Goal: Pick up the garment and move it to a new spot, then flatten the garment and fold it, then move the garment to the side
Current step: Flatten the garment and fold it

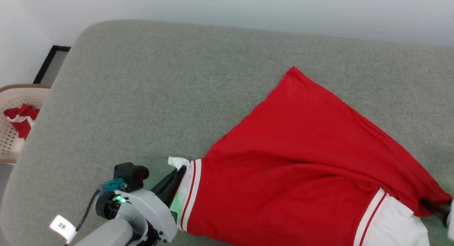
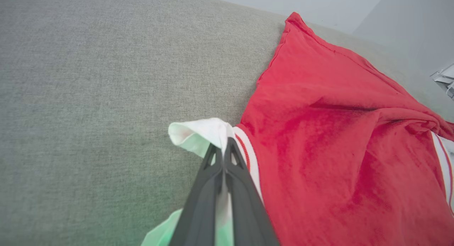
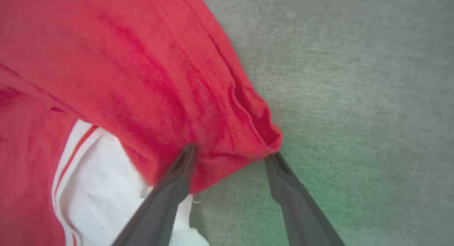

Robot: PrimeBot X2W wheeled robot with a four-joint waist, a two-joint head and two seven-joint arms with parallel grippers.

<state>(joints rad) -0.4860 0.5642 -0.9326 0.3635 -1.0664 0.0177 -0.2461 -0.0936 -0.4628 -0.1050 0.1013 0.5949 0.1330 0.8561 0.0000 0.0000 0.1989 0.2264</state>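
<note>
Left wrist view has the shirt [image 2: 337, 150] lying right of the left gripper [image 2: 223, 148]. Its fingers are pressed together on the white sleeve [image 2: 198, 132], and the cuff pokes out past their tips. Right wrist view gives the other end. There the right gripper [image 3: 230, 153] stands spread wide, with a bunched red hem corner [image 3: 255, 132] sitting between its tips and nothing pinched. A second white sleeve [image 3: 103, 175] lies left of its left finger. Head view alone takes in the shirt as a whole, plain red side up, spread over the grey surface [image 1: 142, 79] between the two grippers. It also shows a basket [image 1: 21, 88] holding red cloth [image 1: 21, 114], well out beyond the left fingers.
</note>
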